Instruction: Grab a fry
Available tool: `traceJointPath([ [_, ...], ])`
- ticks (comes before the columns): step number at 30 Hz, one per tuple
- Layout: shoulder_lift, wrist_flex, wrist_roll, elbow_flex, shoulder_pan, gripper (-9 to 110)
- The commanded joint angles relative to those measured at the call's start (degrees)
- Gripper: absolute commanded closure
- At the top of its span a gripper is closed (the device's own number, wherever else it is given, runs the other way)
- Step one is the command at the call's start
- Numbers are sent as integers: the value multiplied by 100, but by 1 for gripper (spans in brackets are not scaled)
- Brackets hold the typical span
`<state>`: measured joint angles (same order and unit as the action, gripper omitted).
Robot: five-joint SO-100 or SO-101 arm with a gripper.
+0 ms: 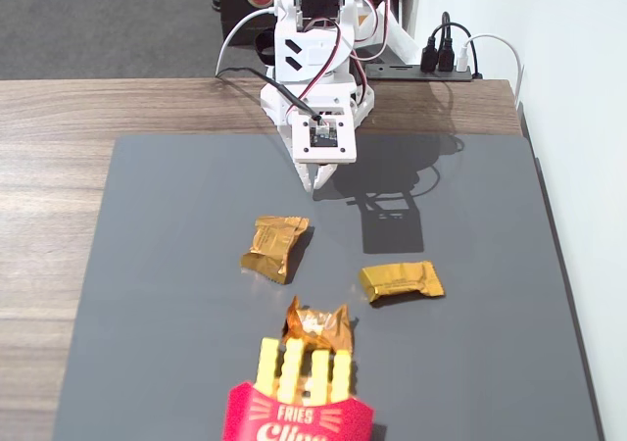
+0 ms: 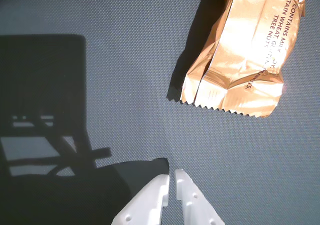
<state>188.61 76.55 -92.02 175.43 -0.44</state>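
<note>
Wood-grain table [image 1: 59, 196] fills the fixed view, and a grey mat [image 1: 176, 265] covers most of it, reaching almost to the right edge beside a white wall [image 1: 588, 88].

Nearest the camera, at the table's near edge and about midway along it, stands a red carton [image 1: 297, 421] printed "FRIES". Four pale-yellow sticks rise from its mouth side by side; the four fries [image 1: 317, 373] sit close together, with small gaps between them. All four are upright in the carton and none is held.

Just behind the carton, touching the tops of the sticks, lies a crumpled gold wrapper [image 1: 317, 326]. Farther in, toward the middle of the mat, a second gold wrapper [image 1: 275, 247] lies on the left and a third gold wrapper [image 1: 401, 280] lies flatter on the right, well apart from each other.

Beyond them the white arm [image 1: 315, 59] stands at the far edge of the table, leaning over the mat with its gripper [image 1: 321, 178] pointing down, well apart from the carton. In the wrist view the gripper [image 2: 171, 177] shows two white fingers [image 2: 150, 197] brought nearly together with only a thin slit between the tips, holding nothing, above bare mat; a gold wrapper with a serrated edge [image 2: 245, 60] lies toward the upper right of that view.

A black power strip [image 1: 446, 64] with cables sits behind the far right corner.
</note>
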Motion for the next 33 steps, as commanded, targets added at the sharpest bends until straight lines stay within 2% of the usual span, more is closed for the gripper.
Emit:
traceJointPath([
  [1,9,88,18,9,-62,101],
  [23,-220,26,193,-97,-211,101],
  [33,-1600,-149,439,-1556,-176,101],
])
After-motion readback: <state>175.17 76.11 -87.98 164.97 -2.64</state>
